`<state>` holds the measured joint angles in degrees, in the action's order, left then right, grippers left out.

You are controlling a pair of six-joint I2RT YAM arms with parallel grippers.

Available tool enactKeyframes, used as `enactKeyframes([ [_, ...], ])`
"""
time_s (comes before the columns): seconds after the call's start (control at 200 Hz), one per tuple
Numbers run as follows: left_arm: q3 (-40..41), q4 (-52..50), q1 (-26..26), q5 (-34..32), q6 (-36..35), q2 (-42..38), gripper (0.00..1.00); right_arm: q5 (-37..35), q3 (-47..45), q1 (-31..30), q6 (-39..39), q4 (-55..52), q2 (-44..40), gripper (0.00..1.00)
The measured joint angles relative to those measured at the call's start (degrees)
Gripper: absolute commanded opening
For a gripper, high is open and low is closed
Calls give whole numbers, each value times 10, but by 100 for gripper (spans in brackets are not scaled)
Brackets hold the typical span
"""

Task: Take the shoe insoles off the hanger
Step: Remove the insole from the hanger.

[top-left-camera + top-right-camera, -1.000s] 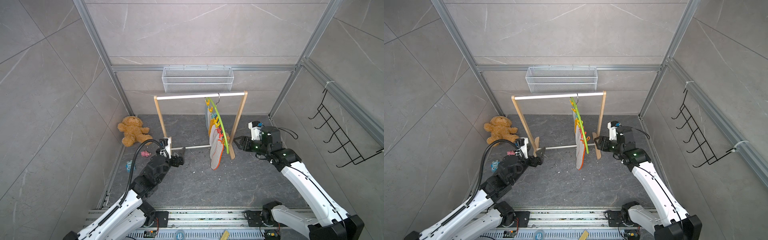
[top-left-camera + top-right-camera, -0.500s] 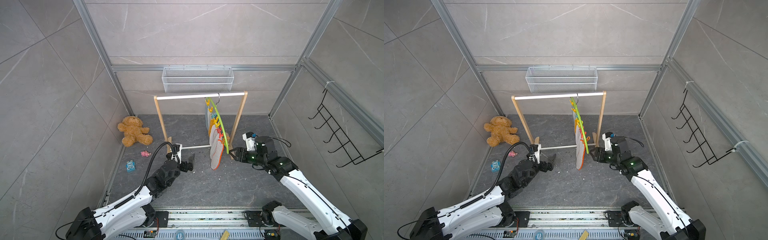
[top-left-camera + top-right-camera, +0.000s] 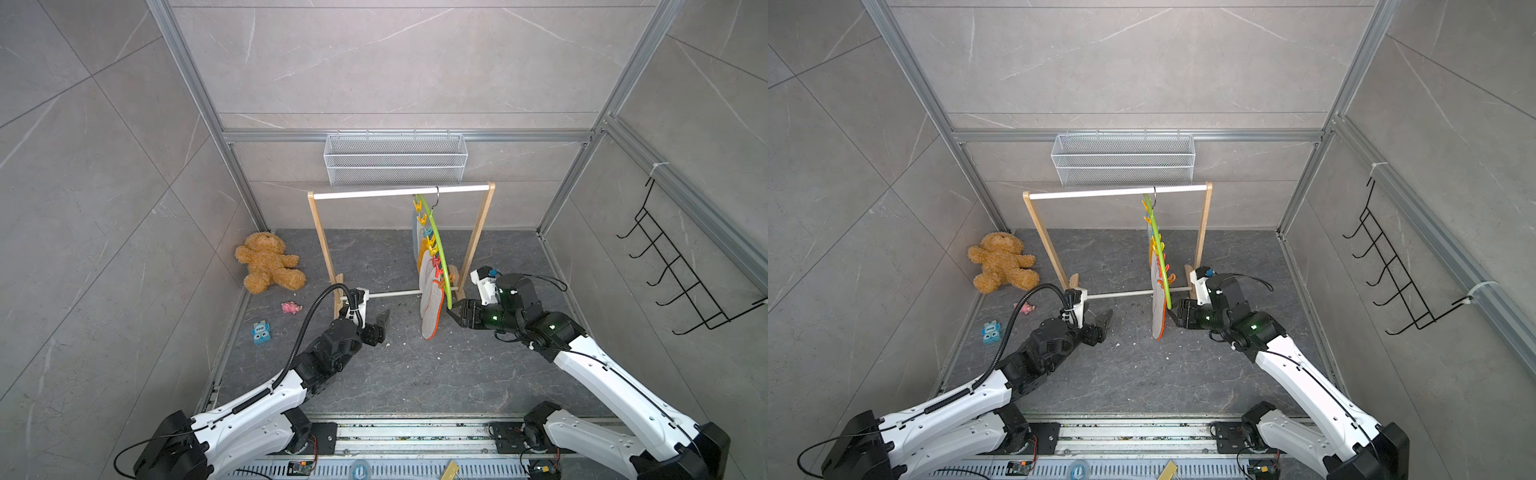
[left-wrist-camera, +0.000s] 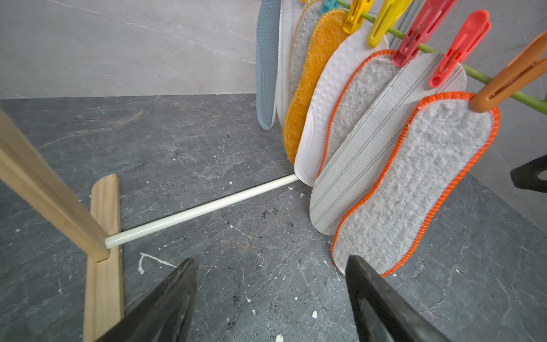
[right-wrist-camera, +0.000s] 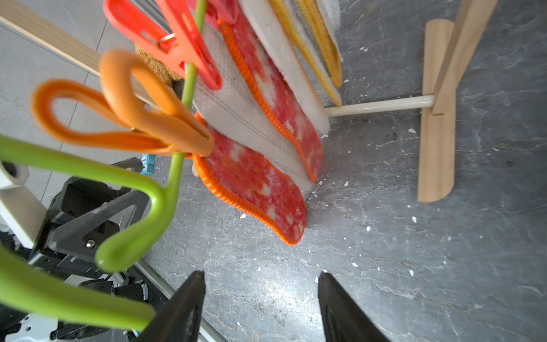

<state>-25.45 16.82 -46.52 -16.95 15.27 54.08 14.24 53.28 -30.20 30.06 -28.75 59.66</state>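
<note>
The lime-green hanger (image 3: 439, 249) (image 3: 1159, 249) hangs by its hook from the rack's white rail, and its clips hold several shoe insoles (image 3: 430, 309) (image 3: 1158, 309) in a row. In the left wrist view the nearest one is a grey insole with an orange rim (image 4: 414, 183), under an orange clip (image 4: 515, 77). My left gripper (image 4: 270, 260) (image 3: 376, 328) is open and empty, one fingertip just short of that insole's lower end. My right gripper (image 5: 262, 274) (image 3: 453, 311) is open and empty beside the hanger's low curled end (image 5: 133, 237), below the red mesh insole (image 5: 260, 189).
The wooden rack (image 3: 478, 241) stands on the dark floor, its feet and low crossbar (image 4: 201, 210) near both grippers. A teddy bear (image 3: 268, 268), a pink toy (image 3: 291, 307) and a blue toy (image 3: 260, 331) lie at left. A wire basket (image 3: 395, 164) and black hooks (image 3: 681, 274) hang on the walls.
Both arms have closed in on the hanging insoles: the left gripper came forward and to the right, and the right gripper moved left up to the hanger's low end.
</note>
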Motion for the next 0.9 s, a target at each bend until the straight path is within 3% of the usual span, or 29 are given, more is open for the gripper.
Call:
enactKeyframes([
  [0.18,11,30,-7,37,-13,21,78,-15,8,-31,2,8,23,64],
  [0.33,34,78,-48,38,-14,62,77,-29,17,-52,4,15,42,64],
  [0.624,43,188,-173,-20,-16,221,77,-60,28,-70,5,20,60,72],
  [0.904,2,295,-229,-88,-5,381,77,-95,17,-70,4,20,56,81],
])
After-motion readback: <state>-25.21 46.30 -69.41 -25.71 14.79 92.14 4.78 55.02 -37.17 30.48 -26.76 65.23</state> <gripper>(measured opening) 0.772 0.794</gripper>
